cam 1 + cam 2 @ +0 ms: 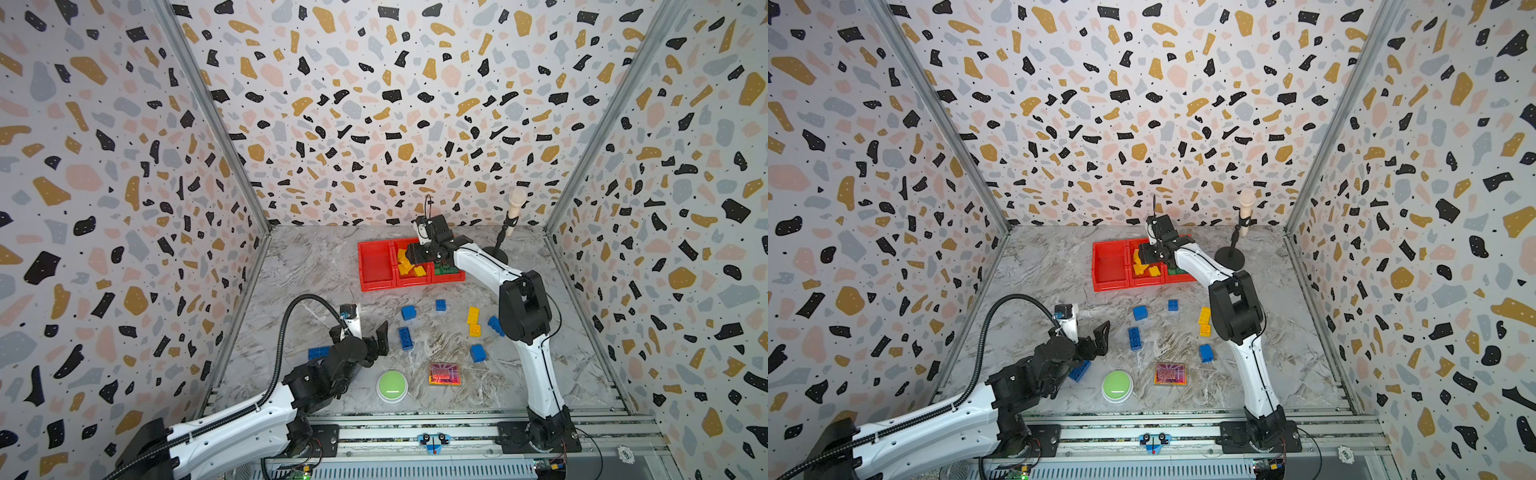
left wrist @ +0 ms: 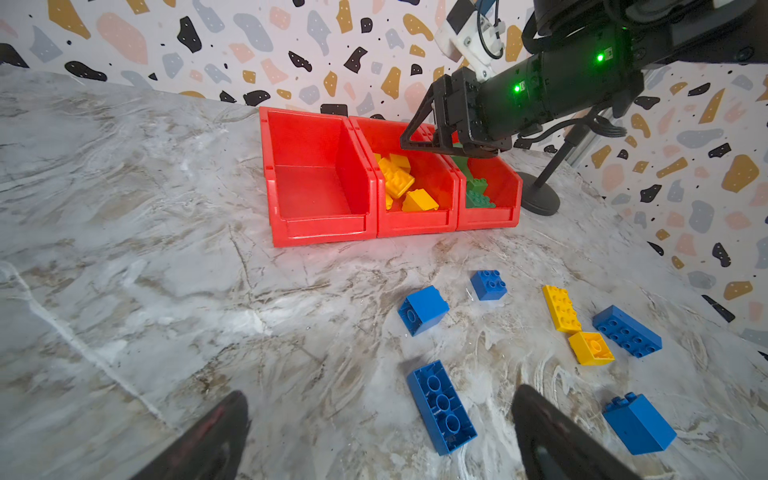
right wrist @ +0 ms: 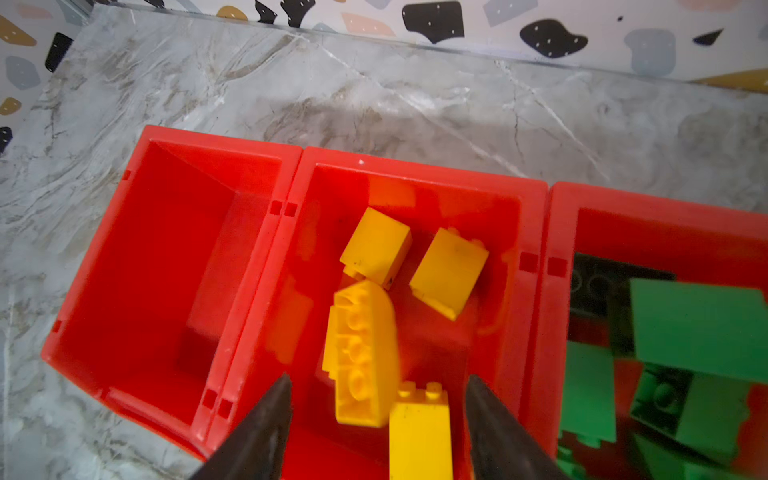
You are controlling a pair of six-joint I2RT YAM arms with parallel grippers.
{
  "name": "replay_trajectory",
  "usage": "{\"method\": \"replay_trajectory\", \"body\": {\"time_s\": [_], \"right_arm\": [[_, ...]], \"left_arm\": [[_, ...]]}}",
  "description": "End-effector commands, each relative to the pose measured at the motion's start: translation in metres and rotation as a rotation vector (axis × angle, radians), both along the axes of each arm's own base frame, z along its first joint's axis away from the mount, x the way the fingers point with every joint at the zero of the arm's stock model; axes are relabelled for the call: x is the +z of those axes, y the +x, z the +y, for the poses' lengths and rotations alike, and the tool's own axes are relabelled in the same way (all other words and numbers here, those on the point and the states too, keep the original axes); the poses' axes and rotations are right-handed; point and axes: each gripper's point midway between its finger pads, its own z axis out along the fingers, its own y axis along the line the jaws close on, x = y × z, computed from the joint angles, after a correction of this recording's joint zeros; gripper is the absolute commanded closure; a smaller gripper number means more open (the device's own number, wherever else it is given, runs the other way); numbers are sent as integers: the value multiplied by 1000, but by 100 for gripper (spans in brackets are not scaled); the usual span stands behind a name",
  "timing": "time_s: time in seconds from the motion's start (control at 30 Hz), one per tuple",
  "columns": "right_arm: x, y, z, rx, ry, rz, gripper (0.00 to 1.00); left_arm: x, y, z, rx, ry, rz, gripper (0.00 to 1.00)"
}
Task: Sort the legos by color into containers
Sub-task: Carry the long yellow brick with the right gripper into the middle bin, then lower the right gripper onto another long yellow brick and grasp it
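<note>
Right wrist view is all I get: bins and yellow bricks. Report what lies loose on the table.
Observer: Six blue bricks lie loose in front of the bins.
Operator: Other colours too.
Observer: Two yellow bricks lie end to end among the blues; no loose green shows.
Operator: Now the other arm.
Observer: The left gripper is open and empty above the table, next to an upside-down oblong blue brick.

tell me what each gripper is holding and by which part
Nothing is held: the right gripper is open above the yellow legos in the middle container, the left gripper open above the table.
</note>
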Motion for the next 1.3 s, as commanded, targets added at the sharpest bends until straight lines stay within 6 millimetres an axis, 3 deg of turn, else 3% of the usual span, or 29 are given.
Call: {"method": "replay_trajectory", "body": {"time_s": [0.0, 0.13, 0.37, 0.5, 0.67, 1.13, 1.2, 1.27], "right_arm": [[55, -13, -13, -21, -4, -77, 28], [49, -48, -56, -117, -92, -53, 30], [-2, -139, -139, -287, -212, 52, 33], [-30, -168, -168, -347, -194, 120, 34], [-49, -172, -183, -397, -201, 145, 36], [-98, -172, -198, -441, -249, 238, 41], [-102, -174, -198, -438, -245, 248, 45], [-105, -175, -194, -425, -234, 261, 56]], "left_arm": [[3, 2, 3, 21, 9, -10, 0], [7, 5, -8, -17, 18, -28, 0], [14, 15, -59, -165, 8, -33, 0], [12, 21, -90, -248, 9, -17, 0], [12, 23, -100, -274, -1, -12, 0], [3, 20, -81, -220, 24, -1, 0], [2, 20, -80, -216, 27, -2, 0], [2, 20, -80, -217, 30, -2, 0]]}}
